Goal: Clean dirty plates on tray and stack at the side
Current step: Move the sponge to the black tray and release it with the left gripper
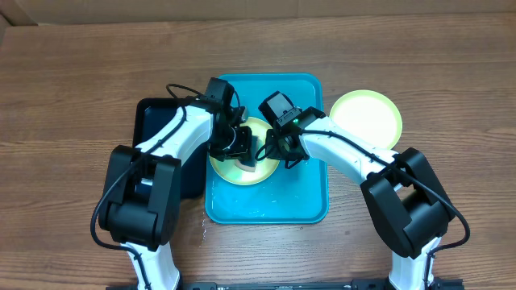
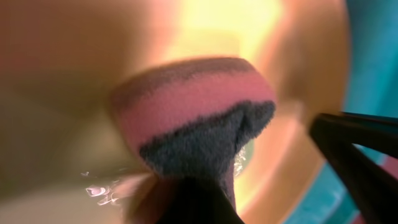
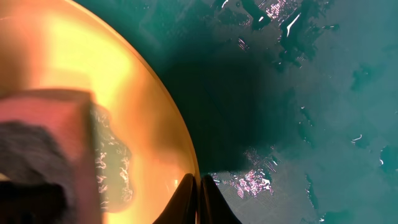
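A yellow-green plate [image 1: 236, 171] lies on the wet turquoise tray [image 1: 274, 201]. My left gripper [image 1: 244, 147] is shut on a pink and dark grey sponge [image 2: 193, 112], which presses on the plate [image 2: 205, 25]. My right gripper [image 1: 280, 153] is shut on the plate's right rim; in the right wrist view its gripper [image 3: 199, 193] pinches the plate [image 3: 112, 81] at the edge, over the tray [image 3: 298, 124]. The sponge [image 3: 43, 149] shows at the left there, with a wet patch beside it. A second yellow-green plate [image 1: 365, 119] rests on the table, right of the tray.
A smaller black tray [image 1: 157, 129] sits just left of the turquoise one, partly under my left arm. Water films and droplets cover the turquoise tray's floor. Bare wooden table [image 1: 81, 80] surrounds everything.
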`<state>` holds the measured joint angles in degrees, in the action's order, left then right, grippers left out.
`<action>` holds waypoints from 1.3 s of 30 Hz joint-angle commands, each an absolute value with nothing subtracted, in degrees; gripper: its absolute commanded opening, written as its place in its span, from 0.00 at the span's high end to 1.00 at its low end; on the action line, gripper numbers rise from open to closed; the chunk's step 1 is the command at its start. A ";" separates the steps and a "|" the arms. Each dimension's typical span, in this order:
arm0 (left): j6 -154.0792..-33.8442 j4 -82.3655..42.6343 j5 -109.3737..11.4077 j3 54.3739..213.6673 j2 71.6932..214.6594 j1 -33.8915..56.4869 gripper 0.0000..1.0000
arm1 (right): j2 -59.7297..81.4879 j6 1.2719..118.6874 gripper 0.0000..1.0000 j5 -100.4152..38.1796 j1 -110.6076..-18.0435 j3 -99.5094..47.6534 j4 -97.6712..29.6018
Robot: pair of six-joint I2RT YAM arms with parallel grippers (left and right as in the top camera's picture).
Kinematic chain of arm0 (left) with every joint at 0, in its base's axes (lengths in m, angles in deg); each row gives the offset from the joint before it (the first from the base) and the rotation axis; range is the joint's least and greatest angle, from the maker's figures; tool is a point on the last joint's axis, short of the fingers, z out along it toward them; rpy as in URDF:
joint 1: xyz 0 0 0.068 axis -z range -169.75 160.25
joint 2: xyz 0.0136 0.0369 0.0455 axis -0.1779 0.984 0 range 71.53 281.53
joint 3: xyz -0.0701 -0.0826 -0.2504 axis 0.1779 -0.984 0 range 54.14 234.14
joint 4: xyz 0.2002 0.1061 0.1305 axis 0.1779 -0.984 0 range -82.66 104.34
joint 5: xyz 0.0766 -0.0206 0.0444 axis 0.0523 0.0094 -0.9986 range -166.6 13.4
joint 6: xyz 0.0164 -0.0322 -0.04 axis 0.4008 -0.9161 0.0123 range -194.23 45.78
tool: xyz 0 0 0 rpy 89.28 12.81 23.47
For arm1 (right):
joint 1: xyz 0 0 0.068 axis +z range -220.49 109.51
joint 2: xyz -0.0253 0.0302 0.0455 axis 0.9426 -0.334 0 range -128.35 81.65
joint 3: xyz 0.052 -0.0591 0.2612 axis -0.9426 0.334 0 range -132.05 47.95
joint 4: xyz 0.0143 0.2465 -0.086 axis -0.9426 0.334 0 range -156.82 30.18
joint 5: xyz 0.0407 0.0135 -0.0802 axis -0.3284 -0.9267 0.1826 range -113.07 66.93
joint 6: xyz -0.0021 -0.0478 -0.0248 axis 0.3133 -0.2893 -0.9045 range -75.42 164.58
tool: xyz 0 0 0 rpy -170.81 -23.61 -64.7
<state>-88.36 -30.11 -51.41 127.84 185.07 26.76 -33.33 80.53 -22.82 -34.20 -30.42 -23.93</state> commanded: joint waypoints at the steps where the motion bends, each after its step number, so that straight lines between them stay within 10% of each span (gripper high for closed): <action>1: -86.08 -32.27 -44.17 132.49 186.07 26.74 0.96 | -33.52 80.37 0.96 -23.15 -34.17 -29.30 -24.08; 19: -86.52 -60.55 -77.55 148.18 177.42 15.48 0.96 | -33.52 80.37 0.95 -23.13 -34.17 -29.30 -23.90; 34: -93.58 -48.47 -88.70 127.64 177.50 14.72 0.96 | -33.52 80.37 0.95 -23.13 -34.17 -29.30 -23.55; 39: -93.58 -49.01 -87.95 128.29 177.42 14.72 0.49 | -33.52 80.37 0.95 -23.13 -34.17 -29.30 -23.62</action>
<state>-92.73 -48.82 -87.08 127.66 178.07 14.92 -33.33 80.55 -22.84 -34.20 -30.40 -23.84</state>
